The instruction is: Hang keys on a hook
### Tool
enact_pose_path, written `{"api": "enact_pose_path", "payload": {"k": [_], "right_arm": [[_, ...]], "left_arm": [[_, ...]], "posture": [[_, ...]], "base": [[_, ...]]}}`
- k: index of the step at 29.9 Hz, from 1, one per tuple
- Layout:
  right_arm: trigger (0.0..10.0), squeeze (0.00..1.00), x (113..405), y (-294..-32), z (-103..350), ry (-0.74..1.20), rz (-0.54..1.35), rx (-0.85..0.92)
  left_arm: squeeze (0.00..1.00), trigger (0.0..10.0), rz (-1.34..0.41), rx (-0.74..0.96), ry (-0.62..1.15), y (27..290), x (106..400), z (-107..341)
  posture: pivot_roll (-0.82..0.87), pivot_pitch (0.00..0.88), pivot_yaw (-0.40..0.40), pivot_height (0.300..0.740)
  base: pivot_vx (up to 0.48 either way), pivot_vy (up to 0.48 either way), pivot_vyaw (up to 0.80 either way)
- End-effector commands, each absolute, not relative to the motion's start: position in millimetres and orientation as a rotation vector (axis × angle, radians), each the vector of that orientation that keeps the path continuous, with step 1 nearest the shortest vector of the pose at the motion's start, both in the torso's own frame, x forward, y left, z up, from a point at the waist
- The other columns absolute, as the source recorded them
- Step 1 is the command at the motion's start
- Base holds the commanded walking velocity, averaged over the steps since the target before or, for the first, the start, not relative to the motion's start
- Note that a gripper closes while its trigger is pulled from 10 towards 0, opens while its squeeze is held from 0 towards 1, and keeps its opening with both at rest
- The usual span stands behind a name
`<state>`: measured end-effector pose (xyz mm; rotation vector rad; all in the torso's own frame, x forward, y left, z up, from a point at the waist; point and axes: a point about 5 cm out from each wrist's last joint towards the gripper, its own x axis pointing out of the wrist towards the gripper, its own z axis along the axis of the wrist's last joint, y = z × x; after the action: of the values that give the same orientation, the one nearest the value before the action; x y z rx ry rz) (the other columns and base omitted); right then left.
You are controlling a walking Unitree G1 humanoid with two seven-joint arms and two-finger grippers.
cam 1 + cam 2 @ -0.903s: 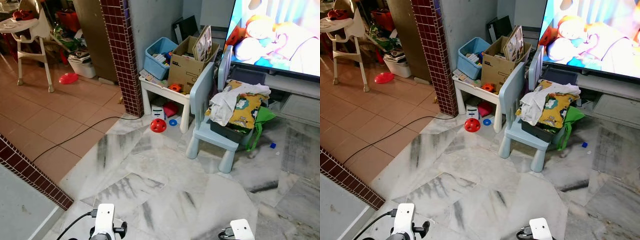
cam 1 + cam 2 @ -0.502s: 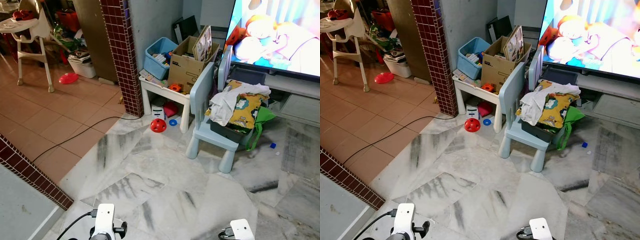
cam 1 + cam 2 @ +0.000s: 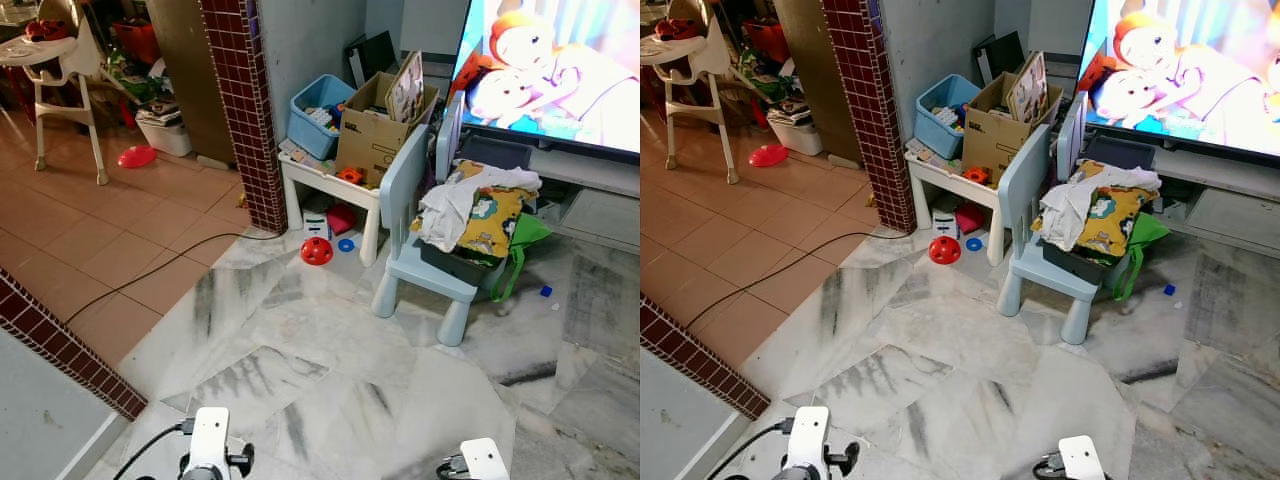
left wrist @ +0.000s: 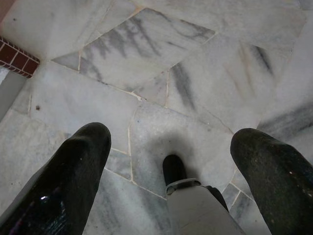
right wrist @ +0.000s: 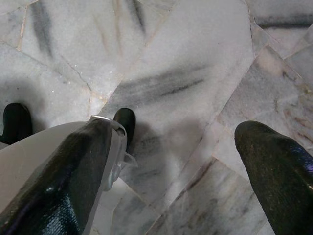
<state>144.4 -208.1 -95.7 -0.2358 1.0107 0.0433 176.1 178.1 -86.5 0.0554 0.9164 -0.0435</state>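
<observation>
Left wrist view has the left end effector (image 4: 171,161) spread wide and empty over the marble floor (image 4: 205,63); the right end effector (image 5: 171,161) likewise, both hanging idle. Keys and hook aren't visible, so searching probably comes first.

Marble floor (image 3: 330,370) lies open ahead — blue chair (image 3: 425,255) and brick pillar (image 3: 245,110) stand beyond.
</observation>
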Motion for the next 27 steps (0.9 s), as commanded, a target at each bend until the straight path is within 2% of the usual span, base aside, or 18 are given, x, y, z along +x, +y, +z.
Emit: {"api": "enact_pose_path", "payload": {"k": [1, 3, 27], "right_arm": [[10.0, 0.0, 190.9, -209.0, -75.9, 0.931, 0.18, -0.41], [10.0, 0.0, 186.8, -207.9, -77.5, 0.918, 0.146, -0.329], [10.0, 0.0, 185.7, -207.2, -78.2, 0.917, 0.139, -0.322]], "left_arm": [[0.0, 10.0, -0.265, 0.33, 0.914, 178.4, 194.2, -78.4], [0.0, 10.0, -0.222, 0.27, 0.91, 174.1, 192.4, -79.7], [0.0, 10.0, -0.224, 0.268, 0.902, 171.7, 193.2, -79.4]], "posture": [[-0.06, 0.0, 0.013, 0.74], [-0.06, 0.0, 0.012, 0.74], [-0.05, 0.0, 0.011, 0.74]], "base": [[0.0, 0.0, 0.0], [0.0, 0.0, 0.0], [0.0, 0.0, 0.0]]}}
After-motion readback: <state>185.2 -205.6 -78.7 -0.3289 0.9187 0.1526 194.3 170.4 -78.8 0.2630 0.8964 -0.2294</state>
